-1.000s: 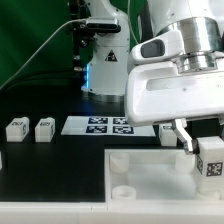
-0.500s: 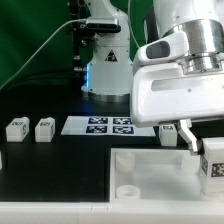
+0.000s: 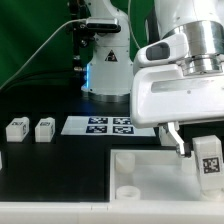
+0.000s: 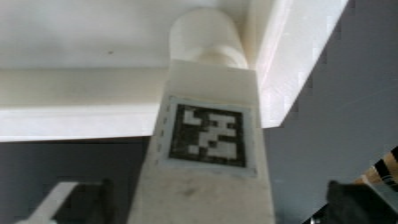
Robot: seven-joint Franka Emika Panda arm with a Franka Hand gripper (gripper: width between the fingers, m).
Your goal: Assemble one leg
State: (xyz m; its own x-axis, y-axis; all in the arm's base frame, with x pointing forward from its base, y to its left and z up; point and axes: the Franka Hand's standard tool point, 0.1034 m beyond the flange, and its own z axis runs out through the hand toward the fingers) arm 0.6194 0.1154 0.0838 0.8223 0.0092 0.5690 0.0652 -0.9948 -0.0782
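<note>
1. The small white blocky leg [image 3: 208, 162], with a black-and-white square marker on its face, sits at the lower right of the exterior view. It is a little further toward that view's left and more tilted than half a second ago. The large white square tray [image 3: 150, 172] under it lies as it did then.
2. The arm's bulky white hand fills the right of the frame and points down. Its two-finger gripper [image 3: 203, 150] hangs over the tray's right part, about as high as a second ago.
3. The jaws are open around the leg, which stands between them. One grey finger [image 3: 178, 140] shows on the exterior view's left of it. In the wrist view the leg runs out from between the fingers with its marker facing the camera, and its flat far end overlaps the tray's round corner socket.
4. Further back, the flat white marker board [image 3: 97, 125] lies mid-frame on the black table [image 3: 60, 165].
5. Two loose legs [image 3: 15, 127] [image 3: 44, 128] stand side by side at the left edge, well apart from the gripper.
</note>
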